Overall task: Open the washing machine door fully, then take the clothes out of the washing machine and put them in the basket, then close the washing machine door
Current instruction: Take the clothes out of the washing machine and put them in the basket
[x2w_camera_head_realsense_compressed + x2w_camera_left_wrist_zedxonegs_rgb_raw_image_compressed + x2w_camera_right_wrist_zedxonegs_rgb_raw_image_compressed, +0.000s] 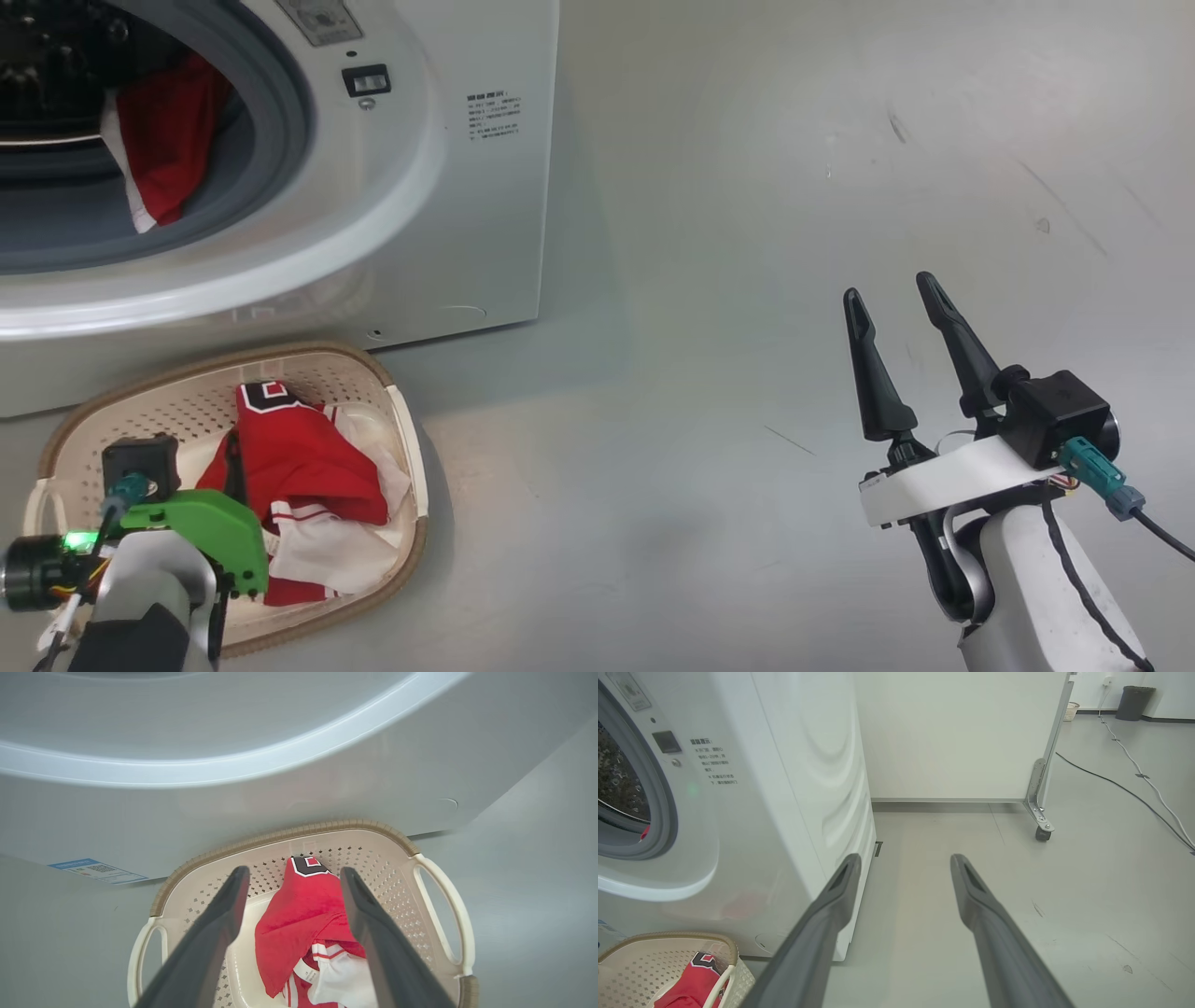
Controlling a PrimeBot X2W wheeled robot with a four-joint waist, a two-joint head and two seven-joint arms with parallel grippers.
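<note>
1. head view: the washing machine (448,187) is being cut off by the top and left edges, so only part of its open porthole is showing. some of the clothes (168,140) are hanging, red and white, over the grey gasket (280,121). more are lying heaped in the basket (215,359), which is sitting on the floor (700,373) against the machine's front bottom edge. a green bracket (201,532) on the left arm is hiding the basket's near side. the printed lines (493,117) on the machine are too small to read. the right gripper (889,287) is hovering with jaws spread and empty, well apart from the basket.
2. left wrist view: the left gripper (292,877) is hanging over the basket, jaws wide apart and holding nothing. the clothes are lying between and below them. a blue label (96,870) is carrying a code square and unreadable print.
3. right wrist view: the right jaws are gaping over bare floor. the basket is being clipped by the lower left corner, red cloth showing inside.
</note>
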